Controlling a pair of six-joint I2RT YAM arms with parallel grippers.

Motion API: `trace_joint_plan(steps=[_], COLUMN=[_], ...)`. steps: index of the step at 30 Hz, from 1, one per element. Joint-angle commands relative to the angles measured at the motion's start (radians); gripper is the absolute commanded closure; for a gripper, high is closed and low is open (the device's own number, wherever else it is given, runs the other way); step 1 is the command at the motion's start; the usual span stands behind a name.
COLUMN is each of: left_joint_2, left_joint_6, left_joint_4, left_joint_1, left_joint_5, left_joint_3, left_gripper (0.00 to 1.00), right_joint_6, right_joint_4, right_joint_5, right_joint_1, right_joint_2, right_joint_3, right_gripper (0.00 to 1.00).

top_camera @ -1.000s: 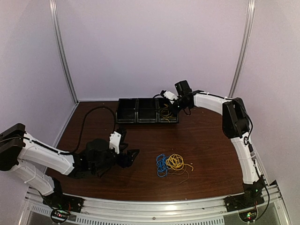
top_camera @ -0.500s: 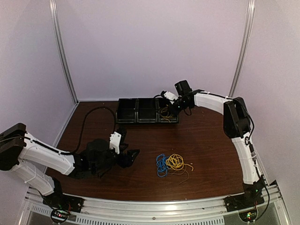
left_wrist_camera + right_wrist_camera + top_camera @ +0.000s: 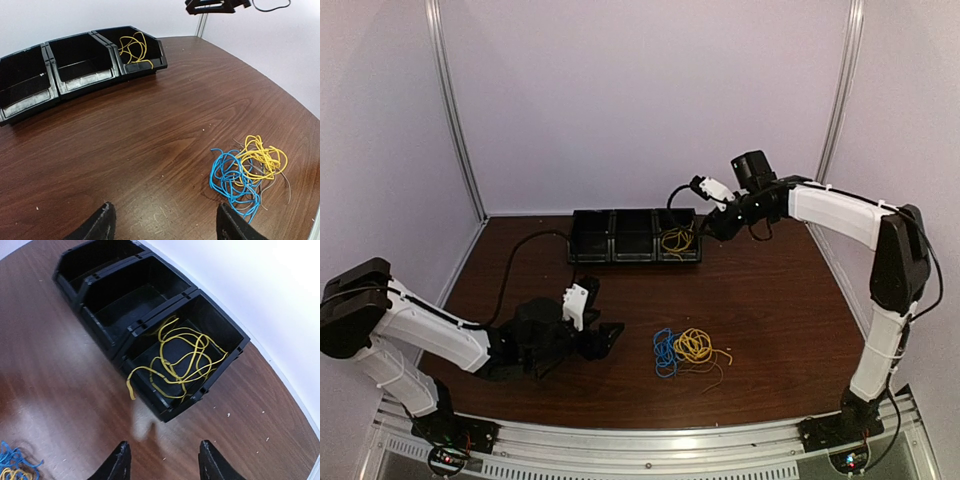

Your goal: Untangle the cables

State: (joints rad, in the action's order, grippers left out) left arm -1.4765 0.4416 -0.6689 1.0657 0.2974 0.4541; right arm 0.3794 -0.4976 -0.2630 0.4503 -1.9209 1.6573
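Note:
A tangle of cables lies on the brown table: a blue cable (image 3: 665, 352) (image 3: 231, 177), a yellow cable (image 3: 696, 345) (image 3: 261, 157) and thin dark strands (image 3: 708, 372) twisted through them. A separate yellow cable (image 3: 675, 240) (image 3: 182, 360) (image 3: 132, 47) lies in the right-hand bin, one end hanging over its front wall. My left gripper (image 3: 605, 338) (image 3: 165, 210) is open and low over the table, left of the tangle, with nothing between its fingers. My right gripper (image 3: 710, 225) (image 3: 162, 447) hovers open and empty above the table, just right of that bin.
A row of three black bins (image 3: 620, 252) (image 3: 50, 85) (image 3: 120, 342) stands at the back of the table; the left and middle ones hold nothing. A thick black arm cable (image 3: 520, 250) loops over the table's left side. The enclosure walls stand close behind the bins.
My right gripper has opened, risen and drawn back to the right from the right-hand bin, leaving the yellow cable inside. My left arm has crept slightly right.

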Motion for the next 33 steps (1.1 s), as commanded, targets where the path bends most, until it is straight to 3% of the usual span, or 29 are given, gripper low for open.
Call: trace_joint_plan(steps=[1, 8, 13, 23, 33], left_joint_2=[-0.061, -0.172, -0.228, -0.229, -0.201], left_joint_6=[-0.036, -0.021, -0.030, -0.030, -0.030], left_joint_4=[-0.083, -0.171, -0.223, -0.241, -0.212], left_joint_1=[-0.006, -0.006, -0.006, -0.006, -0.006], left_joint_5=[-0.052, -0.254, -0.379, -0.460, -0.422], left_joint_3=[0.061, 0.118, 0.143, 0.145, 0.120], left_gripper=[0.30, 0.34, 0.35, 0.42, 0.44], right_joint_6=[0.066, 0.230, 0.319, 0.367, 0.358], right_joint_4=[-0.027, -0.131, -0.135, -0.141, -0.147], right_joint_5=[-0.145, -0.425, -0.405, -0.461, -0.436], right_joint_1=[0.005, 0.024, 0.107, 0.178, 0.243], right_joint_2=[0.177, 0.386, 0.399, 0.236, 0.252], right_joint_3=[-0.172, -0.440, -0.564, -0.512, -0.515], right_gripper=[0.55, 0.63, 0.65, 0.64, 0.63])
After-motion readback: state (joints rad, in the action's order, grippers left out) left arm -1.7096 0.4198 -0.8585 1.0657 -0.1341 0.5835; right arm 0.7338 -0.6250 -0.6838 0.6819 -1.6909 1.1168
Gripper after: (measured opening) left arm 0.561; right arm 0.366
